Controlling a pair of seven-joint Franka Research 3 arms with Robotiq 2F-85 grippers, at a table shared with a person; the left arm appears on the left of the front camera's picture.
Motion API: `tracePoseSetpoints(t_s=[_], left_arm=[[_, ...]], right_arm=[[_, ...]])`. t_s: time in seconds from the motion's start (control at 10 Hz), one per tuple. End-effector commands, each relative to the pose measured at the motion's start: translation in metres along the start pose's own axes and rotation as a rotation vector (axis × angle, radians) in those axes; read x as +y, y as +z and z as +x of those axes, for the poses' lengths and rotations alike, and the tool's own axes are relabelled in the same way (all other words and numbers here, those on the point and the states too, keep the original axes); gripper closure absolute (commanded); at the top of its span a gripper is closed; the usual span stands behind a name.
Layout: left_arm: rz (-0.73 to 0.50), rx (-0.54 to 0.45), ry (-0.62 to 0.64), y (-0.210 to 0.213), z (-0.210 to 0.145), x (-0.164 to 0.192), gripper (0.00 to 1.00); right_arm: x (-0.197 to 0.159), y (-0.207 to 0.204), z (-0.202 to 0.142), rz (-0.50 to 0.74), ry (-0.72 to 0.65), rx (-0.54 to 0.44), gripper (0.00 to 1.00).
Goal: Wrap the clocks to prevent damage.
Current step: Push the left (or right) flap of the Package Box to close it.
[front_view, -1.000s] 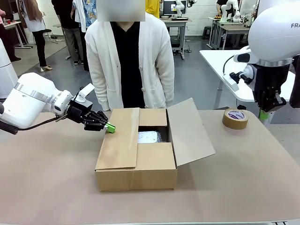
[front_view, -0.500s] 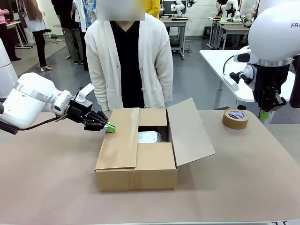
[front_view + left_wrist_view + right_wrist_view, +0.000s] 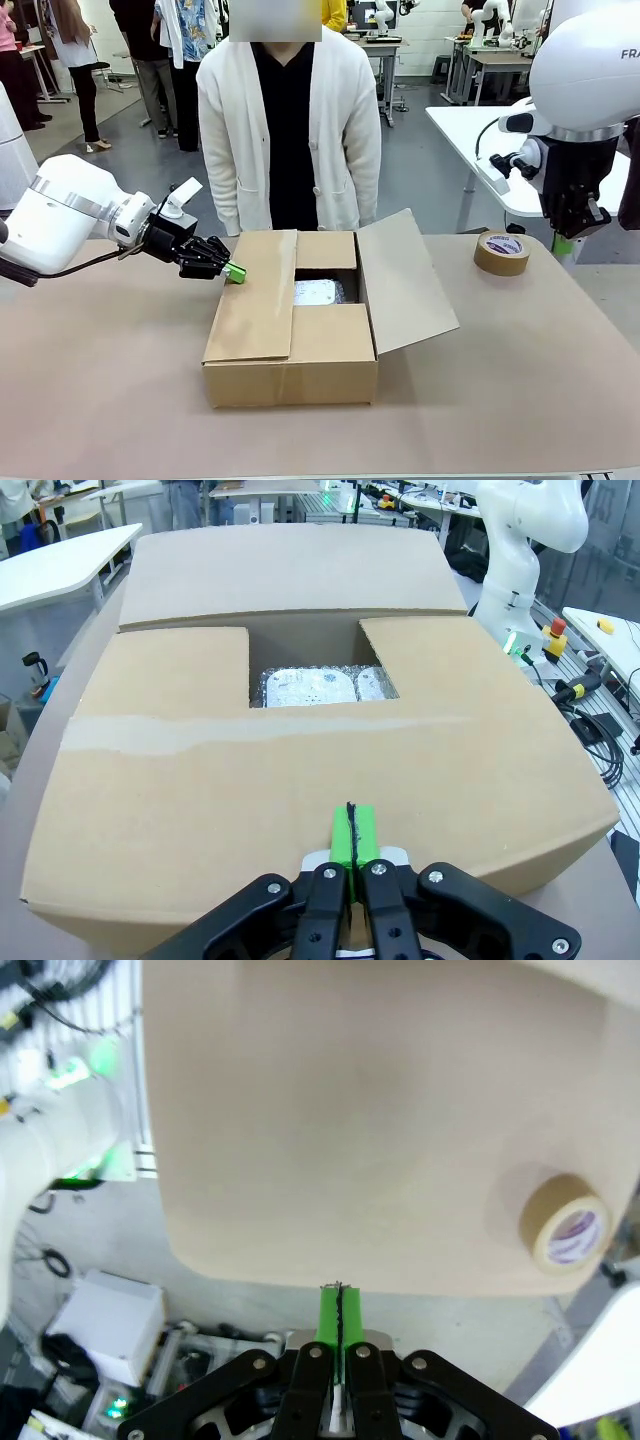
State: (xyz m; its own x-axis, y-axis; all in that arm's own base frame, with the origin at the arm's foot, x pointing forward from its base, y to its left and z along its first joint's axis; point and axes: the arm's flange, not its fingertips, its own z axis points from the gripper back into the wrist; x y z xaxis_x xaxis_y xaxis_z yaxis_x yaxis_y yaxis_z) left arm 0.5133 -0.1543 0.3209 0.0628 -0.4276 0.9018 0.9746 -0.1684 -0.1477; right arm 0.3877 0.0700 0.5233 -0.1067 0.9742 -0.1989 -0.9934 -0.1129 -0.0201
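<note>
Tan table (image 3: 120, 400), w/ a person (image 3: 290, 130) in a white cardigan standing at its far edge, hands out of sight. Center: brown cardboard box (image 3: 290, 350), plain matte board, three flaps folded flat, the right flap (image 3: 405, 285) tilted up and outward. A square gap between the flaps shows the clock (image 3: 320, 292) down inside the box, pale and rectangular with rounded corners under shiny, crinkled wrap, seen more clearly from the left wrist (image 3: 310, 687). Left gripper (image 3: 236, 272) sits at the box's left edge, over the folded left flap; the clock lies beyond its tips, across the flap and lower, w/ cardboard between them. Its green pads (image 3: 353, 835) are pressed together, holding nothing; contact w/ the flap can't be told. Brown tape roll (image 3: 501, 253), a flat ring, lies on the table well right of the box. Right gripper (image 3: 563, 243) hangs past the table's right corner, beside the tape, far from the clock, pads (image 3: 340, 1310) likewise pinched together, empty.
</note>
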Motion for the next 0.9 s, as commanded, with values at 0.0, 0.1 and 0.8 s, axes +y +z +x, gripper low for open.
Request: tracePoseSetpoints(t_s=[0.0,0.1,0.8], left_arm=[[0.004,0.007,-0.004,-0.003,-0.003,0.0,1.0],[0.004,0.007,-0.004,-0.003,-0.003,0.0,1.0],[0.004,0.007,-0.004,-0.003,-0.003,0.0,1.0]], right_arm=[[-0.014,-0.028,0.001,-0.043,0.262,-0.076,0.99],[-0.03,-0.044,0.003,-0.052,0.487,-0.147,0.99],[-0.05,-0.096,0.015,-0.005,0.102,-0.609,0.99]])
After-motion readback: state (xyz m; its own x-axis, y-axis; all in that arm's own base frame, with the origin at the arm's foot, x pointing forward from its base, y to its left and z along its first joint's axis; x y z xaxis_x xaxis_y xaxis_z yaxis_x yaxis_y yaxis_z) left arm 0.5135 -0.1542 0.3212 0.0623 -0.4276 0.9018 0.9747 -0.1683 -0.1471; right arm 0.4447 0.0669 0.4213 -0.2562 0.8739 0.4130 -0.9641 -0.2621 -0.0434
